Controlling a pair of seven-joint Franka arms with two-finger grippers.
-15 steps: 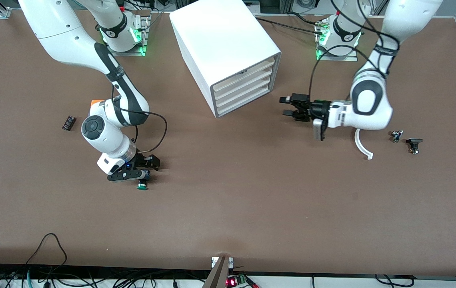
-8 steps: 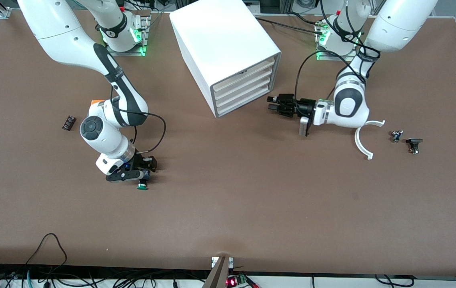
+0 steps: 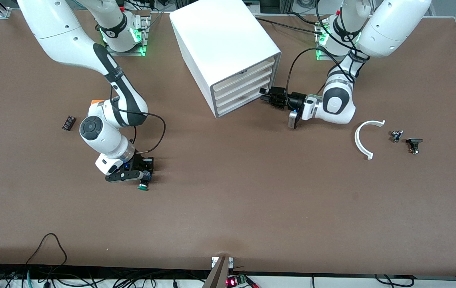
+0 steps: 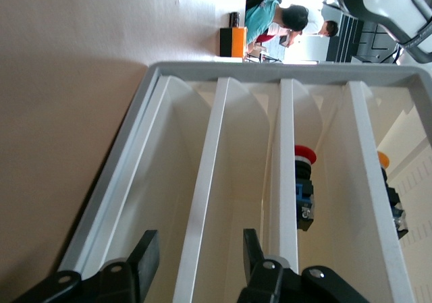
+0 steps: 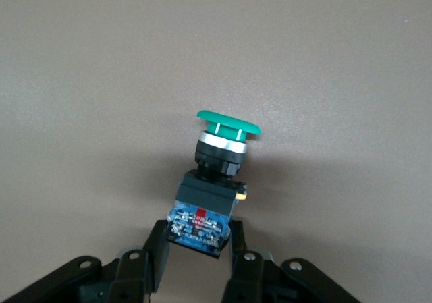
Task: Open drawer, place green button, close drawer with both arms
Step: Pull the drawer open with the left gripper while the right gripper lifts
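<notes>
Button [image 5: 214,185] on the counter's [image 3: 252,200] right-arm half, right gripper [image 5: 196,256] jaws clamped on its blue base only; left gripper [image 4: 196,262] part-open at the drawer [image 3: 240,94] fronts; shallow grip risks pivoting out on lift.

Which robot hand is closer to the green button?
The right one. The right gripper is shut on the green button at the right arm's end of the table. The left gripper is away at the cabinet's drawers.
</notes>
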